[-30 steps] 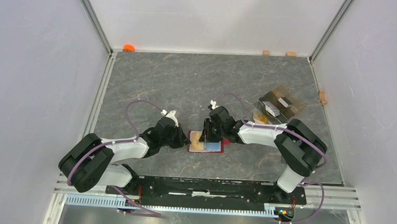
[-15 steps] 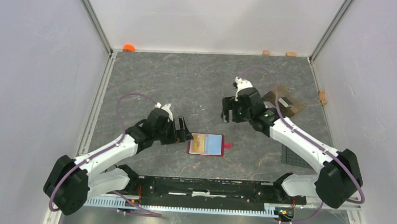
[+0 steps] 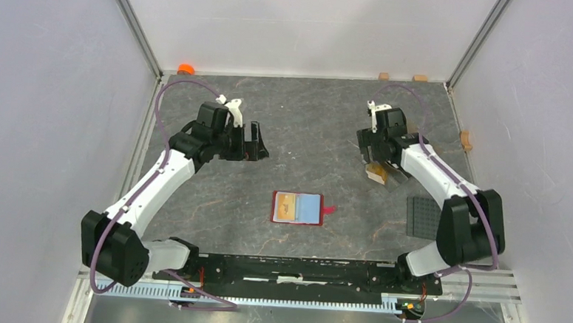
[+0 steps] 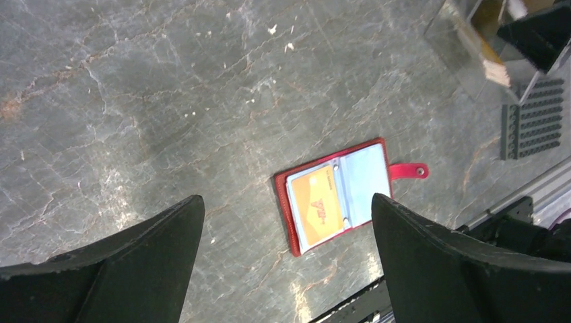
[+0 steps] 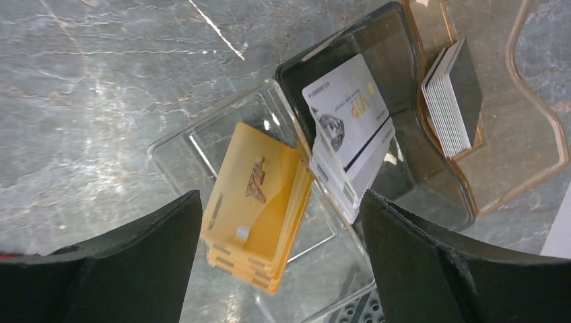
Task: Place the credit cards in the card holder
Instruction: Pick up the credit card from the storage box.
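Top external, left arm point(image 3: 160, 177) stretched far-left, right arm point(image 3: 435, 173) far-right

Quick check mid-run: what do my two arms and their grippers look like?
The left arm and right arm have white links, black joints and looping purple cables. The left gripper and right gripper are black, each with two broad wedge-shaped fingers.
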### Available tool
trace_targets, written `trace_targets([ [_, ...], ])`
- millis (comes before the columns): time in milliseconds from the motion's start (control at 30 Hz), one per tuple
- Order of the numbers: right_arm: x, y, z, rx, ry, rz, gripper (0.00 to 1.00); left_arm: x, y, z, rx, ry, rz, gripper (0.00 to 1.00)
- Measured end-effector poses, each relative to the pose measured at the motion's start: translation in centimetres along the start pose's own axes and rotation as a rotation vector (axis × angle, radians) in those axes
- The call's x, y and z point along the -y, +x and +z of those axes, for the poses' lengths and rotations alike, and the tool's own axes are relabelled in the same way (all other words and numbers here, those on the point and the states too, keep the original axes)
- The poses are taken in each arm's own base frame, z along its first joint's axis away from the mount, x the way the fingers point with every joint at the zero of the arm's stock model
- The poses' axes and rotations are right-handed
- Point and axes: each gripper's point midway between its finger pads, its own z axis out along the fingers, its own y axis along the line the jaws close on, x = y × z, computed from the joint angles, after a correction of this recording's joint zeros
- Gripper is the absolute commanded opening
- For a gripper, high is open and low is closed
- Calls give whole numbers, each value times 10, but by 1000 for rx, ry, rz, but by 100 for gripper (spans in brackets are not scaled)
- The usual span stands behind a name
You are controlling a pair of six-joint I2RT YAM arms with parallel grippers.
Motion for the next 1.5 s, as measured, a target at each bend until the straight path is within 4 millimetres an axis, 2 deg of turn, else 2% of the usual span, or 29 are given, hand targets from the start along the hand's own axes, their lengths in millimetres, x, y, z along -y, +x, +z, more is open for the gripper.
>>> trace_targets([
  [233, 6, 3, 32, -68, 14, -134, 90, -14, 12, 4, -57, -25, 11, 100],
  [467, 15, -8, 57, -72, 66, -248, 90, -17, 14, 4, -65, -32, 10, 100],
  [567, 17, -7, 64, -86, 78, -284, 86, -17, 15, 4, -66, -32, 10, 100],
  [667, 20, -6, 75, -105, 87, -301, 77, -19, 15, 5, -68, -34, 9, 100],
  [800, 26, -2, 84, -131, 106, -296, 74, -20, 19, 6, -76, -37, 6, 100],
  [967, 27, 1, 87, -140, 93, -286, 64, -21, 20, 6, -80, -39, 5, 100],
  [1167, 15, 2, 88, -128, 21, -279, 61, -21, 21, 6, -81, -39, 5, 100],
  [1367, 8, -1, 74, -99, -31, -267, 59, -21, 21, 6, -81, -39, 5, 100],
  [1500, 4, -4, 65, -81, -63, -259, 54, -21, 21, 6, -81, -40, 5, 100],
])
